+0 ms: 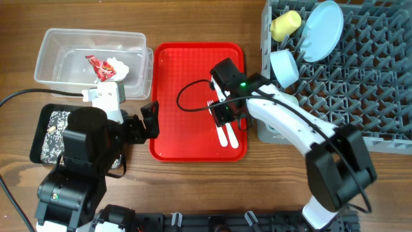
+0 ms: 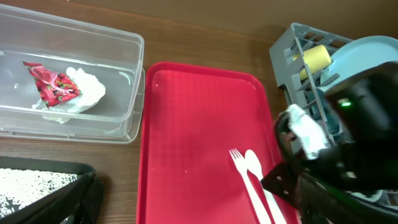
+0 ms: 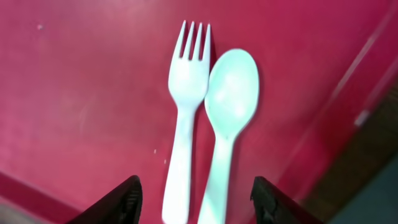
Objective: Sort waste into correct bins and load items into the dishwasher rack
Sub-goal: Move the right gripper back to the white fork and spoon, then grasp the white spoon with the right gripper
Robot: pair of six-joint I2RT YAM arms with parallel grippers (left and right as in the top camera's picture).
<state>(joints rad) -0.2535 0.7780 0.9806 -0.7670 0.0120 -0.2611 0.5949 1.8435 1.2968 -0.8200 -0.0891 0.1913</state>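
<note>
Right tool [image 3: 196,199] straddles fork [image 3: 186,84], spoon [image 3: 231,87] near tray [image 3: 56,81] rim.

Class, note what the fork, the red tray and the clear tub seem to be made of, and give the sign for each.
Fork: likely plastic; white, smooth, with a soft sheen.
Red tray: probably plastic; matte, with a fine grid texture.
Tub: apparently clear plastic; glossy, see-through walls with bright glints.

white fork [image 3: 186,81] and spoon [image 3: 231,93] side by side on red tray [image 1: 174,84], wrapper [image 2: 56,87] in clear tub [image 2: 134,87], plate [image 1: 320,31], cup [image 1: 286,24], bowl [image 1: 284,67] in rack [image 1: 360,84]
</note>
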